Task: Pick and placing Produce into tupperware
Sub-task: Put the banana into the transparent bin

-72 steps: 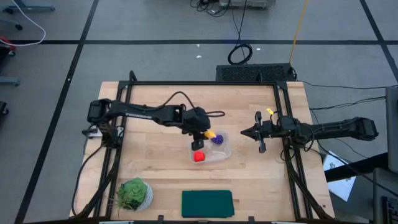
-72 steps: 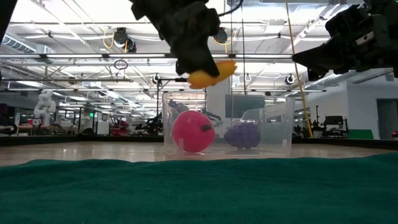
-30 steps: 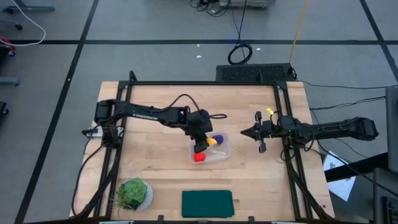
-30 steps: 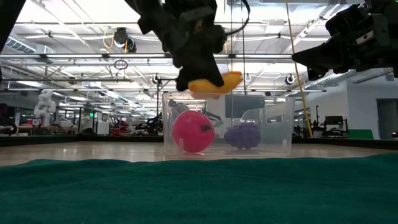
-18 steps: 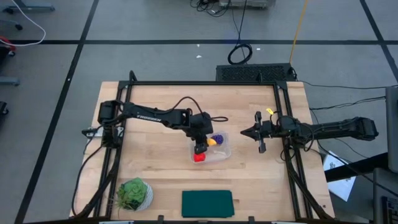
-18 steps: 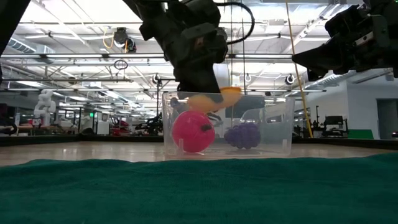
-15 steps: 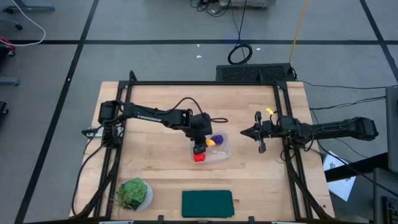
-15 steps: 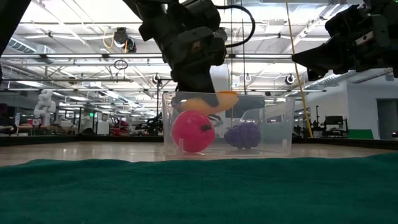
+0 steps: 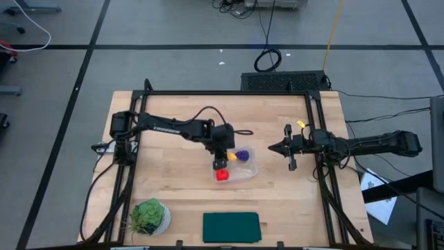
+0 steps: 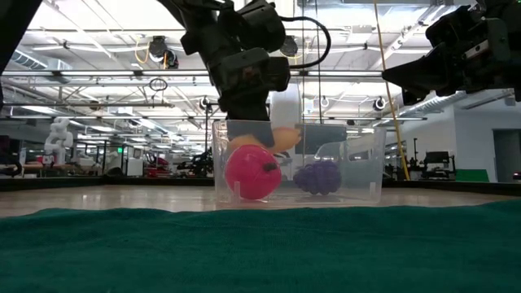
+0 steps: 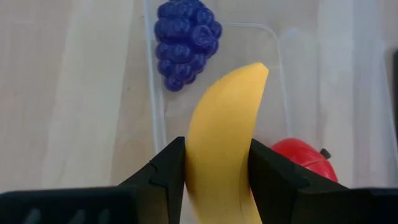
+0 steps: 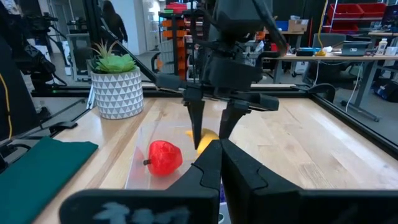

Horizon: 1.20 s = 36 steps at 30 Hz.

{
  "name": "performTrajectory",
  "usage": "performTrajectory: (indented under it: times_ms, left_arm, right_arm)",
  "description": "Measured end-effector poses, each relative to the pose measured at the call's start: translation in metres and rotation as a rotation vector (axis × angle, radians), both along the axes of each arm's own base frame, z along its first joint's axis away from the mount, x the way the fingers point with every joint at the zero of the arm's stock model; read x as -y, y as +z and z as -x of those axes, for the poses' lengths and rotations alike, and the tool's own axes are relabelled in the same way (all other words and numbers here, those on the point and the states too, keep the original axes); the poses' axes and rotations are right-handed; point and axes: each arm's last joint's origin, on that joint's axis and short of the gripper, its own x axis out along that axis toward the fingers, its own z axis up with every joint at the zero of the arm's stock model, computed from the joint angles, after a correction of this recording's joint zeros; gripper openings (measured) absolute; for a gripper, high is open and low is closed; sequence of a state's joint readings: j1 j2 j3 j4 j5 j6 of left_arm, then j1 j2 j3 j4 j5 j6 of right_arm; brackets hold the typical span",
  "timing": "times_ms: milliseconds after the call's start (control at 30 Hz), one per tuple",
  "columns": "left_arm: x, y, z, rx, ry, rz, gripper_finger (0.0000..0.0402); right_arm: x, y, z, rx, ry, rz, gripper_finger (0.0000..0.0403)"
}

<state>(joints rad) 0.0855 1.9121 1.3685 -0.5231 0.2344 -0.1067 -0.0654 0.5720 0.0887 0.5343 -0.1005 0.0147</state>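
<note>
Yellow banana (image 11: 221,134) clamped in left gripper (image 9: 221,162), low inside tupperware (image 10: 358,175) for release | red fruit (image 10: 252,172), grapes (image 10: 317,177) already in | right gripper (image 9: 285,147) waits near right edge, jaws together.

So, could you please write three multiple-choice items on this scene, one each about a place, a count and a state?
1. Where is the red fruit?
A. in the tupperware
B. on the green cloth
C. by the plant

2. How many produce pieces lie loose in the tupperware?
A. none
B. two
C. four

3. What is the left gripper doing?
A. hanging open
B. gripping the grapes
C. gripping the banana

Answers: 1 A, it shows behind the clear wall. 2 B, the red fruit and the grapes. 3 C, both fingers press the banana's sides.
</note>
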Motion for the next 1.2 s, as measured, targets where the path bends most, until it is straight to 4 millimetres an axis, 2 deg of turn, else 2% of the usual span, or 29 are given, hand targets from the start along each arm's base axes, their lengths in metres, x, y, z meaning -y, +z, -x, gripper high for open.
performTrajectory:
  times_ms: [600,1033,1200]
  left_arm:
    - [0.0,-0.001,0.0,0.005,-0.013,-0.048,0.0143]
    - [-0.001,-0.029,-0.006,-0.062,-0.024,-0.045,0.0143]
    - [0.001,-0.03,-0.006,-0.065,-0.059,-0.072,0.0143]
  right_arm:
    - [0.0,0.0,0.0,0.0,0.0,0.0,0.0]
    - [0.0,-0.001,0.0,-0.007,0.0,0.0,0.0]
    - [0.0,-0.002,-0.001,-0.014,0.0,-0.001,0.0]
